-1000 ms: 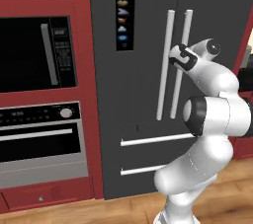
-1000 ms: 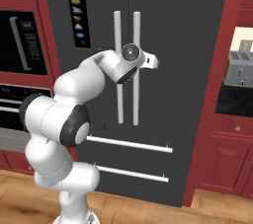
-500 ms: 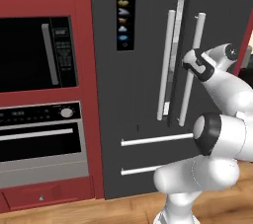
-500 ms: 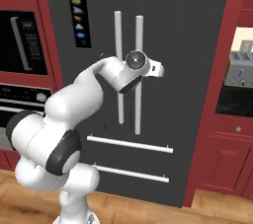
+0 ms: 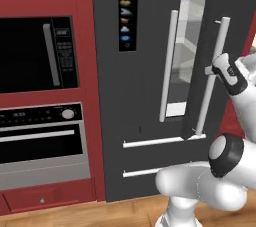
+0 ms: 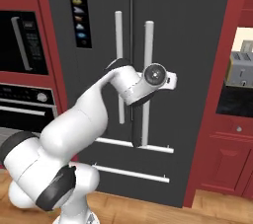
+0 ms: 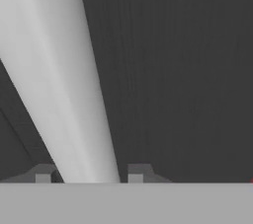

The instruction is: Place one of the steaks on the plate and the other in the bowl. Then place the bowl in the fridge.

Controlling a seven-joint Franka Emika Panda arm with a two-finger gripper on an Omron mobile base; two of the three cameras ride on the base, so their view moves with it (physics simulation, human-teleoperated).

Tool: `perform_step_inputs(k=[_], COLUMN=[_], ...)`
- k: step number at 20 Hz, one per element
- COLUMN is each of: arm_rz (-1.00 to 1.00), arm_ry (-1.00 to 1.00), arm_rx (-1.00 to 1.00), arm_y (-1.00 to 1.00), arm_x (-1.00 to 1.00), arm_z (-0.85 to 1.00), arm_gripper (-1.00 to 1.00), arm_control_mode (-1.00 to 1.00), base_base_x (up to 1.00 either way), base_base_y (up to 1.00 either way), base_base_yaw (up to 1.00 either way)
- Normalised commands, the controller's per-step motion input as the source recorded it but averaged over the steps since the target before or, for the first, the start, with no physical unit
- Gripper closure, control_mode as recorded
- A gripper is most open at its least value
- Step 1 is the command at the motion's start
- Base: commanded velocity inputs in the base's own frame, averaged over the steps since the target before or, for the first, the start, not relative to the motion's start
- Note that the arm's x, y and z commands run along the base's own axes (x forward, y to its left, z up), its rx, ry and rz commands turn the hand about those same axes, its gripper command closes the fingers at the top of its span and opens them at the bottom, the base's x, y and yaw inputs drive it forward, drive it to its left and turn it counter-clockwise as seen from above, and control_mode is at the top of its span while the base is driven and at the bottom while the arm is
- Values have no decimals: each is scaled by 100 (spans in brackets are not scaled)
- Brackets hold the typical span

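Right now the fridge stands tall and dark grey between red cabinet fronts, its lit icon panel high on the left door. Its right door is swung slightly outward, so a narrow gap between the two doors shows a pale, lit interior in the left base view. Below the doors, two horizontal silver bars cross the drawer fronts. To the fridge's left, a black microwave sits above a silver oven. Two long silver bar handles run upright near the doors' meeting edges; the left handle is free. The gripper is around the right handle about halfway along its length, one dark fingertip on each side of the bar and neither touching it. At the far right edge of the right base view a toaster rests in a cabinet recess
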Motion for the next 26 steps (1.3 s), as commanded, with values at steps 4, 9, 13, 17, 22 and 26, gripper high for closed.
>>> perform_step_inputs(k=[4,9,13,17,22,26], arm_rz=[13,14,14,12,-20,-40], arm_ry=[0,0,0,-6,-43,-58], arm_rx=[5,6,6,3,-1,-3], arm_y=[-100,-100,-100,-64,9,55], arm_x=[-56,-50,-42,-38,-100,-100], arm_z=[-1,-1,0,-7,-37,-33], arm_gripper=[100,100,100,-100,-100,-100], arm_control_mode=[-100,-100,-100,-100,-100,-100], base_base_x=[0,0,0,0,0,0], base_base_y=[0,0,0,0,0,0], base_base_yaw=[0,0,0,0,0,0])
